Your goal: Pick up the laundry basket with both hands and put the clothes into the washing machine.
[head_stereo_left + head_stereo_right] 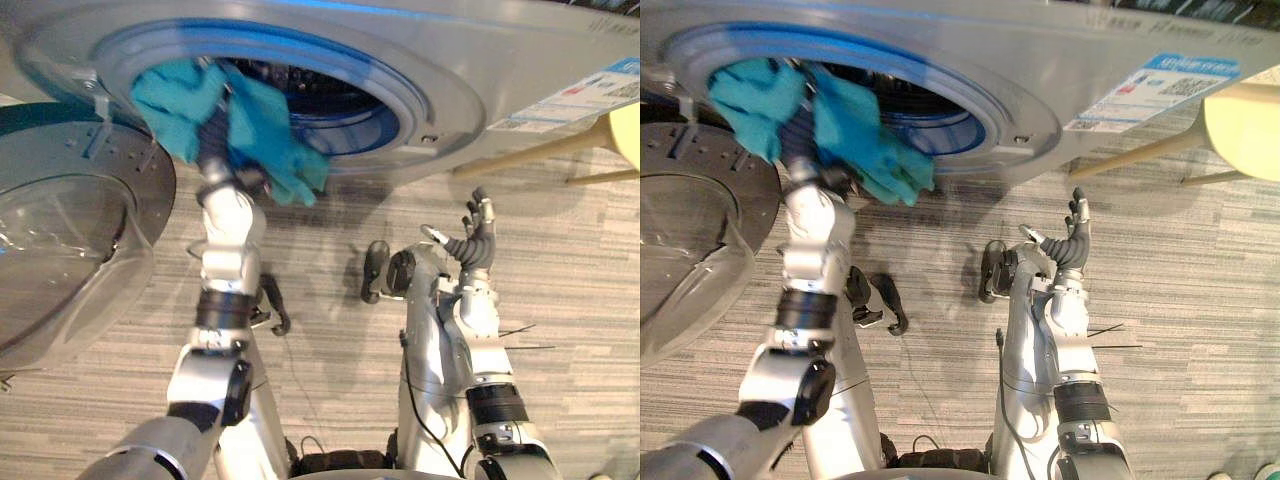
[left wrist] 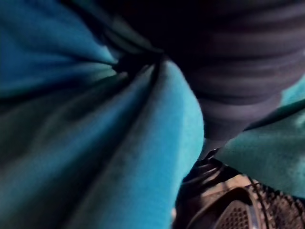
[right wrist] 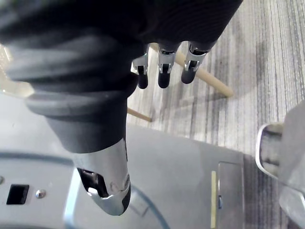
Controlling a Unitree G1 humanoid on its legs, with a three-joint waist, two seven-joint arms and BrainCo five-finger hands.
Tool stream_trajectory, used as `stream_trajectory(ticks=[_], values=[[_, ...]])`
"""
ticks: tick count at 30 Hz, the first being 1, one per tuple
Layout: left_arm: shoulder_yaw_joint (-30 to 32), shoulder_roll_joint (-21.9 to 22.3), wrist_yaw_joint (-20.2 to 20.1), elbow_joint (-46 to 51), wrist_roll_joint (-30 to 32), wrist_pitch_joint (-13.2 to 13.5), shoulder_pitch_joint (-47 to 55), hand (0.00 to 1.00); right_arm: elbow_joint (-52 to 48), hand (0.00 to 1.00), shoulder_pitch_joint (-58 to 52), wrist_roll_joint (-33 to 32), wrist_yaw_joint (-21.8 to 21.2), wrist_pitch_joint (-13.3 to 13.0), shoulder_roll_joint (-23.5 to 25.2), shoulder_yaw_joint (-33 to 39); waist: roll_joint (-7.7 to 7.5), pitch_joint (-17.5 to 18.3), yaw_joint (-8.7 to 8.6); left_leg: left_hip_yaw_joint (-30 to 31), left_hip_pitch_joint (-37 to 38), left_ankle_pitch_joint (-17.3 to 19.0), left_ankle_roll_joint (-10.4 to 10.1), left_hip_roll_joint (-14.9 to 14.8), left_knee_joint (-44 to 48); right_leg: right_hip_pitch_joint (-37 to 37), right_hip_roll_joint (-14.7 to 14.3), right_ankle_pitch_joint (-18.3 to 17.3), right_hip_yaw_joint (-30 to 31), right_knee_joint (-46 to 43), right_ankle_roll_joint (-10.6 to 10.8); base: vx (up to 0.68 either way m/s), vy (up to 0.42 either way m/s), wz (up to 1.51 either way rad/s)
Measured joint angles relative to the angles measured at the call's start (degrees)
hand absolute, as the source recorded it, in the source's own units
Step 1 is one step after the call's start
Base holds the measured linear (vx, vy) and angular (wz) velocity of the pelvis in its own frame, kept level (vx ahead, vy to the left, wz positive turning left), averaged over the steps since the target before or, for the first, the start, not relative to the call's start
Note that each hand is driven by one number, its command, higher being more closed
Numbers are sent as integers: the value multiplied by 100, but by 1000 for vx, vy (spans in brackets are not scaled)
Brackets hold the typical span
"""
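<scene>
Far left: the round door [image 1: 70, 220] of the washing machine [image 1: 470, 60], wide open, glass bulge facing up, its hinge edge just beside the drum mouth [image 1: 320, 95]. Next over: the left hand [image 1: 213, 135], held up at the lower-left part of the blue rim [image 1: 395, 95] and bundled in a teal cloth [image 1: 265, 130]. Cannot tell how tight the grip is, with folds wrapped round the dark cover on every side; the same in the left wrist view, teal pressed close against the ribbed cover. One part of the cloth bunched against the rim toward the door, another draped over the rim's lower edge and hanging down outside it, above the floor [image 1: 580, 260]. Dark open drum past the cloth, toward the right half of the mouth. Between the two arms, a bare stretch of striped grey flooring. Further right: the right hand [image 1: 478, 245], palm inward and loosely spread, thumb out to the side, holding nothing and touching nothing, well apart from the cloth and short of the machine's grey front. Beyond it, a label [image 1: 580, 100] on that front, then slanting wooden legs [image 1: 530, 150] and a yellow seat [image 1: 625, 130] at the far right edge, near the hand but clear of it.
</scene>
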State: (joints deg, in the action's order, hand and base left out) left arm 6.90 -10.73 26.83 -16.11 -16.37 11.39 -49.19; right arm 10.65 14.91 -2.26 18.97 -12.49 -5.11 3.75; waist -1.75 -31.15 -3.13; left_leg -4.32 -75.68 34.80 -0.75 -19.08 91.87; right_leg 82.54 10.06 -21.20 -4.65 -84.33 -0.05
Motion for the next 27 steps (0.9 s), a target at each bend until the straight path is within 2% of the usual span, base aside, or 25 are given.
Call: stream_trajectory(ticks=[3, 9, 11, 14, 17, 21, 23, 24, 27], values=[[-41, -306, 137, -27, -493, 4, -733, 100, -169, 0, -6, -59, -38, -39, 30, 5, -9, -3, -104, 55, -189, -26, -19, 0, 12, 144, 2, 42, -52, 2, -75, 25, -31, -1], [-264, -532, 387, -77, -1426, 163, -1812, 100, -236, 0, -6, -79, -197, -73, 64, 86, -63, -33, -173, 106, -265, -34, -32, 2, 5, 193, 1, 50, -111, 9, -109, 45, -14, -1], [-303, -603, 466, -162, -1494, 277, -2102, 100, -235, 0, -6, -167, -292, -78, 86, 99, -83, -43, -232, 106, -287, -34, -32, 5, 1, 203, 1, 50, -119, 28, -108, 18, -5, 0], [-485, -815, 449, -167, -1538, 370, -2446, 100, -234, 0, -6, -170, -302, -76, 104, 128, -84, -43, -237, 101, -296, -34, -31, 5, -18, 211, 1, 51, -119, 53, -107, 0, 0, 0], [-545, -828, 413, -188, -1669, 581, -2591, 100, -304, 0, -5, -176, -334, -77, 110, 160, -87, -43, -246, 84, -374, -53, -59, 12, -86, 294, 0, 60, -122, 108, -114, 0, 0, 0], [-717, -999, 306, -308, -1768, 685, -2842, 100, -303, 0, -3, -314, -421, -59, 121, 236, -89, -44, -243, 91, -403, -70, -81, 14, -177, 322, -5, 71, -159, 164, -136, 34, -19, 1], [-888, -1146, 185, -483, -1607, 682, -2953, 100, -295, 0, -3, -345, -423, -60, 122, 244, -89, -44, -240, 90, -401, -69, -81, 14, -183, 322, -6, 71, -163, 169, -136, 0, 0, 0], [-1017, -1255, 120, -609, -1380, 663, -3003, 0, -292, 0, -3, -345, -430, -62, 121, 245, -89, -44, -239, 92, -408, -69, -81, 14, -189, 322, -6, 71, -168, 183, -135, 0, 0, 0], [-1377, -1412, -70, -910, -414, 467, -3019, 0, -276, 0, -4, -354, -472, -72, 113, 251, -89, -44, -226, 93, -423, -69, -81, 18, -194, 322, -4, 70, -170, 201, -133, 0, 0, 0]])
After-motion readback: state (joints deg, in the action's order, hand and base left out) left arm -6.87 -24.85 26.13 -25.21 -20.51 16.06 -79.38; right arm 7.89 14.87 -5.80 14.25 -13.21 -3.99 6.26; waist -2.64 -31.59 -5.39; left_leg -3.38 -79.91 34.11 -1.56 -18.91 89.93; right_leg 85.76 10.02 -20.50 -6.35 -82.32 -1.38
